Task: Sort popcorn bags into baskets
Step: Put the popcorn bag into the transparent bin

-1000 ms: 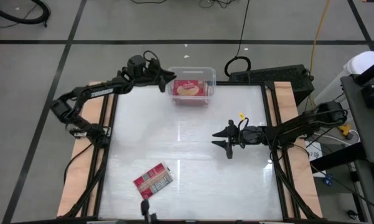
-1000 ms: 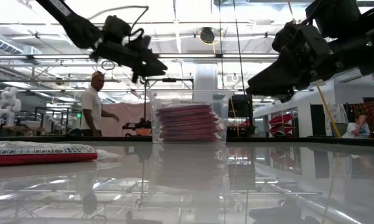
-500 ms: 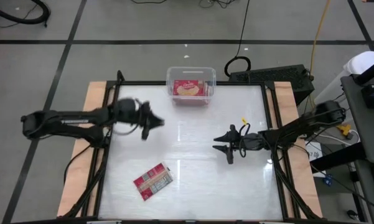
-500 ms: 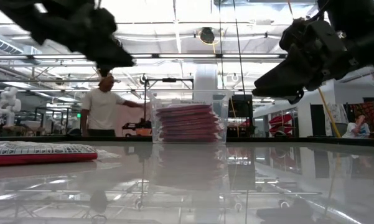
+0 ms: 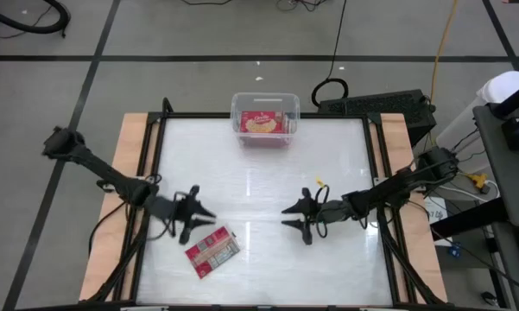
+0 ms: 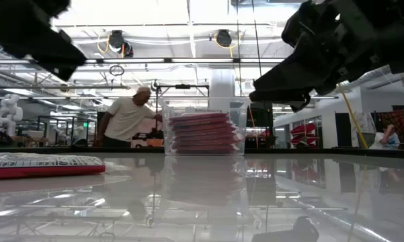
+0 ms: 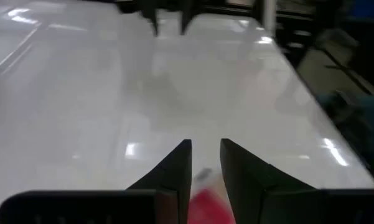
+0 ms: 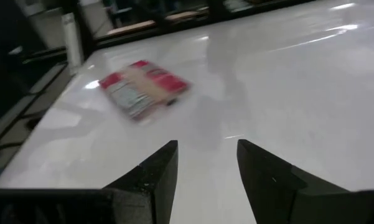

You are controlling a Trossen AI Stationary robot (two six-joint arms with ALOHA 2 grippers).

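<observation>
One popcorn bag (image 5: 212, 252) lies label-down near the worktop's (image 5: 259, 186) near-left corner. The left gripper (image 5: 199, 215), fingers slightly apart, seemingly empty, hovers just beside it; centre over it, then descend squarely. The right gripper (image 5: 295, 218) waits open mid-worktop; the basket (image 5: 265, 118) sits at the far edge.

You are working in a big open robotics lab: beyond the counter (image 6: 269, 181) you see bright ceiling lights (image 6: 222, 37), a white humanoid robot (image 6: 10, 111), and a person (image 6: 129, 121) at benches.
</observation>
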